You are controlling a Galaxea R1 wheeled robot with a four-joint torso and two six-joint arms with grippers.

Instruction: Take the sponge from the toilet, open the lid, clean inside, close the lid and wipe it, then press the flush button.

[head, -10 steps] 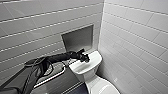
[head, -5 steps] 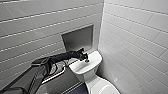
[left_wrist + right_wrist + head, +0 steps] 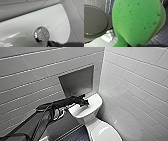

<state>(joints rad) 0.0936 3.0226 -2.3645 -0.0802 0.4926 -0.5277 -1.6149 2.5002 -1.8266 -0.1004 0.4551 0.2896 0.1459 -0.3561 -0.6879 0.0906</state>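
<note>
My left arm reaches in from the left, and its gripper (image 3: 84, 103) sits shut over the flat top of the toilet (image 3: 88, 111) tank. In the left wrist view a dark fingertip (image 3: 54, 43) sits right beside the round chrome flush button (image 3: 41, 35) set in the white tank cover. The bright green sponge (image 3: 136, 21) looms very close in the right wrist view, with my right gripper (image 3: 142, 45) shut on it. Behind it lies the lid (image 3: 95, 22), closed over the bowl. The head view shows the closed lid (image 3: 105, 133) at the lower edge.
White tiled walls (image 3: 135, 84) close in behind and to the right of the toilet. A flat grey panel sits on the wall just above the tank. Dark tiled floor (image 3: 77, 135) lies left of the bowl.
</note>
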